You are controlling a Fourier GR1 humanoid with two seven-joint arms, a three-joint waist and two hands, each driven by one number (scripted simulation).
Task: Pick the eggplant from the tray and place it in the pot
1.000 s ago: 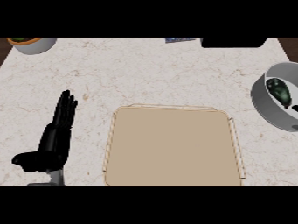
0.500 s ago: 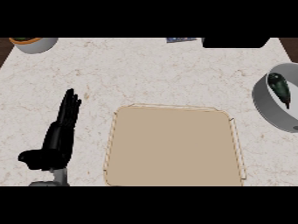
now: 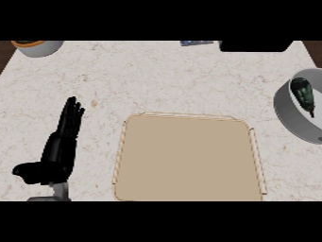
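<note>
While eggplant (image 3: 302,92) lies inside pot (image 3: 283,111) right of tray (image 3: 191,160), left hand (image 3: 56,155) rests tray-left, fingers straight, close together.

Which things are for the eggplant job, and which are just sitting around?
For the job: eggplant, pot, tray.
Just sitting around: left hand resting left of the tray, grey bowl, black thing, small blue thing.

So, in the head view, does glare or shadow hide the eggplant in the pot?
Head view: the light is even, with no glare; the eggplant shows dark and plain against the pale inside of the pot; the pot itself is cut off by the right edge.
</note>
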